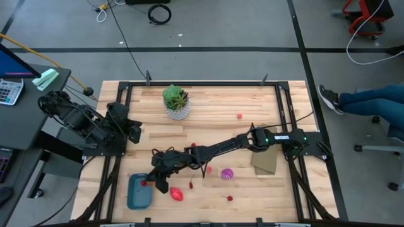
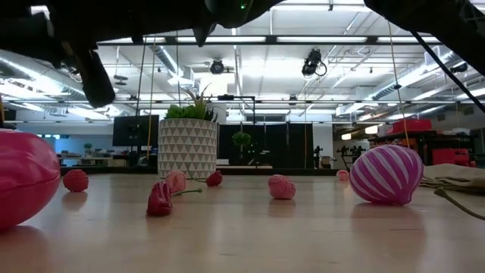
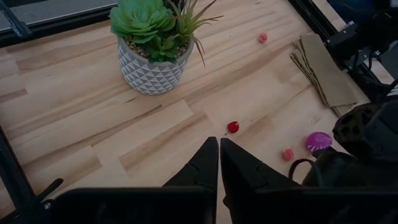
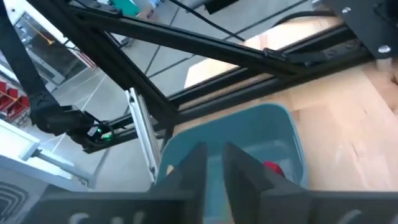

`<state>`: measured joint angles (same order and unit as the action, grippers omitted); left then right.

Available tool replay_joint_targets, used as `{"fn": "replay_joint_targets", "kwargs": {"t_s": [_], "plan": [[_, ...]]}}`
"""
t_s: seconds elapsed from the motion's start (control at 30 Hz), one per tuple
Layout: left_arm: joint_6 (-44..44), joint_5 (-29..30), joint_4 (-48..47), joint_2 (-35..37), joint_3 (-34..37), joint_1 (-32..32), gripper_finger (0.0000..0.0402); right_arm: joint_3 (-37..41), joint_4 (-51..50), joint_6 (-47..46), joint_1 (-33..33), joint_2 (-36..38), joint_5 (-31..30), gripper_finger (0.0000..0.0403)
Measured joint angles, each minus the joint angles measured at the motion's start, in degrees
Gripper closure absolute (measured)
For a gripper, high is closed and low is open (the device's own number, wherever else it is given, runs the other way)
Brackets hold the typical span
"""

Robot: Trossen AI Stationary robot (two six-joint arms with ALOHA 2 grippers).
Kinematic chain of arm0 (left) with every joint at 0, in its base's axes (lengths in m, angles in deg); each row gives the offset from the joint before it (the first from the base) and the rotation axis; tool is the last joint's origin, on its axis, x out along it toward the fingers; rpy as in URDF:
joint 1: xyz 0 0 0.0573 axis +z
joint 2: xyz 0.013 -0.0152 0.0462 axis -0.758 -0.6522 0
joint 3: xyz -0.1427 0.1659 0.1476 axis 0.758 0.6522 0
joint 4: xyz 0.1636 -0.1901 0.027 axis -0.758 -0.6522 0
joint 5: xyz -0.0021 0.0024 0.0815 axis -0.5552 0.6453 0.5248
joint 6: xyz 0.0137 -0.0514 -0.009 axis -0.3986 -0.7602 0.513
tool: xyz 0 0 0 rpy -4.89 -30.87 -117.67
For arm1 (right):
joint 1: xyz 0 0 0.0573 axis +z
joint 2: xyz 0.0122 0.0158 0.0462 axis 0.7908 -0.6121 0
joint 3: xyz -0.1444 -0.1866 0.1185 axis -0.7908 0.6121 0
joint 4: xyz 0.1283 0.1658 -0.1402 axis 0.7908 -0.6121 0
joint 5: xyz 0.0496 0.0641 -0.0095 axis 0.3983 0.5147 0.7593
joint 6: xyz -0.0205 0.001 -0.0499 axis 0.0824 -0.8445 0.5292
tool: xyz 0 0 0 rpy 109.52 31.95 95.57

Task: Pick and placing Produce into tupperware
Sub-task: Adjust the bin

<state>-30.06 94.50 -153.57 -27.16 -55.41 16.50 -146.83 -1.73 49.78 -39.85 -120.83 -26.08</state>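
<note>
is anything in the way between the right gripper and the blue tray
Nothing visible does. The right gripper hangs at the edge of the blue tray, with its fingers over the tray's inside, where one small red piece lies. The big oval red piece lies beside the tray, off to the side.

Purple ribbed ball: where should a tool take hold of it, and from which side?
Across the middle of the purple ribbed ball, coming straight down from above: it is round, sits free on the table, and nothing touches its sides.

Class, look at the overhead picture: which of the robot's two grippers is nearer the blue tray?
Right. The right gripper hovers at the blue tray; the left gripper waits far back beside the table's left edge.
</note>
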Motion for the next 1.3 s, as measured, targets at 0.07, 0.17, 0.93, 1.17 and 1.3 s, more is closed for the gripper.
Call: {"fn": "replay_joint_targets", "kwargs": {"t_s": [0.07, 0.17, 0.93, 1.17, 1.3], "plan": [[0.00, 0.00, 0.00, 0.02, 0.00, 0.00, 0.0379, 0.03, 0.21, 0.13, -0.01, 0.00, -0.18, 0.0313], [0.01, 0.00, 0.00, 0.01, 0.00, 0.00, 0.0383, 0.03, 0.37, 1.12, 0.01, 0.00, -0.26, 0.0266], [1.69, -24.18, 2.31, -8.57, 0.04, -7.01, 0.0396, 0.00, -35.26, 1.20, 0.70, 11.64, 7.49, 0.0226], [-12.97, -31.09, -2.34, -16.40, 0.04, -19.31, 0.0399, -0.02, -52.53, 3.52, 2.35, 19.50, 0.19, 0.0254], [-26.31, -34.91, -2.16, -20.19, 0.04, -27.21, 0.0399, -0.03, -56.66, 3.49, 3.57, 23.27, -3.58, 0.0289]]}}
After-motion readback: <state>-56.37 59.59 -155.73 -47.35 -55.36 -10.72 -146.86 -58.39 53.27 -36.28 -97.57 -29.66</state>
